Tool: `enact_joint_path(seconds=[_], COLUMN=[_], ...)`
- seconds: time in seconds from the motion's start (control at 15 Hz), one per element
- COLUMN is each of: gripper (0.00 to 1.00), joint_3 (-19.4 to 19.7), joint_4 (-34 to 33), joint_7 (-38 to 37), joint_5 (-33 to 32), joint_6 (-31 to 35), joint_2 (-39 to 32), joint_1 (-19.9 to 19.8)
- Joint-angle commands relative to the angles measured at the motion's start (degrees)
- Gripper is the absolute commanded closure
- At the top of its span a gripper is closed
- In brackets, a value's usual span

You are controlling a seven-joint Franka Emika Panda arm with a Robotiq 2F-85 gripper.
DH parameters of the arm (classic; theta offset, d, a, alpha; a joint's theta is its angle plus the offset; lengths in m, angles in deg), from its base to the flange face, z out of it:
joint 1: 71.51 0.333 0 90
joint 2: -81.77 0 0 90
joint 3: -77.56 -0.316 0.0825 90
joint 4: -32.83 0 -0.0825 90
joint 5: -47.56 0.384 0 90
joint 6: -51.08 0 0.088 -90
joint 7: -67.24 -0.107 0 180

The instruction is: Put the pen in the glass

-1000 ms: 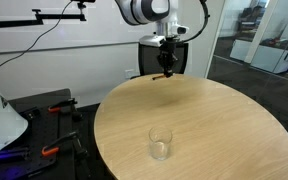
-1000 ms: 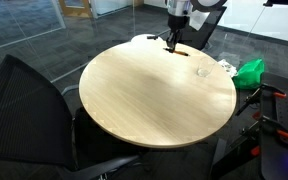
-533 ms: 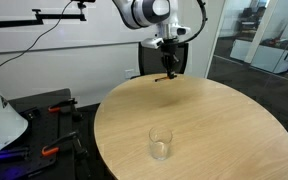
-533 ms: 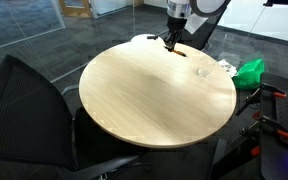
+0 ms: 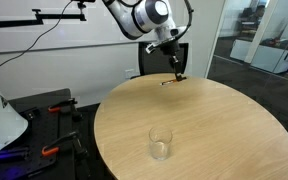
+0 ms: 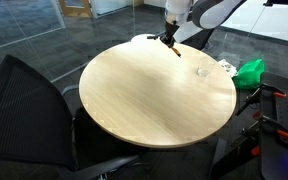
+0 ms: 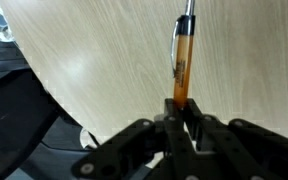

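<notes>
- Pen (image 7: 184, 55): pinched at one end. The rest of the barrel sticks out past the fingertips over the wood. Likely taken by the tip so the free end can go into the glass first.
- Gripper (image 7: 184, 108): jaws nearly together with only the pen's width between them, clamped on the pen and nothing else.
- In both exterior views the pen (image 5: 171, 81) sits high over the table (image 5: 234, 130). It lies near flat rather than hanging upright. I cannot tell whether its free end is clear of the surface.
- Glass (image 5: 160, 143): upright and empty as far as can be seen, well apart from the pen. In an exterior view it (image 6: 201, 71) stands close to the rim at the right of the table.
- Arm (image 5: 144, 15): reaches in from above the robot-side edge. The wrist is canted, so the fingers point down and aslant rather than straight down.
- Judgement: grasp made, transfer not yet done. The pen needs tipping toward vertical before it goes over the glass mouth. The end-grip is thin, so the pen may swivel.
</notes>
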Motion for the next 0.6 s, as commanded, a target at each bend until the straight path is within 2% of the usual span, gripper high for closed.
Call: enact_joint_path(seconds=[0.0, 0.2, 0.53], gripper=[0.96, 0.96, 0.96], joint_3=[4.54, 5.13, 2.40], joint_4=[-2.14, -3.02, -3.70], joint_7=[-15.38, -27.75, -45.93], joint_5=[-6.92, -12.74, -21.42], joint_6=[-2.41, -5.44, -15.48], joint_2=[-1.62, -2.00, -1.03], joint_1=[4.43, 4.78, 2.25])
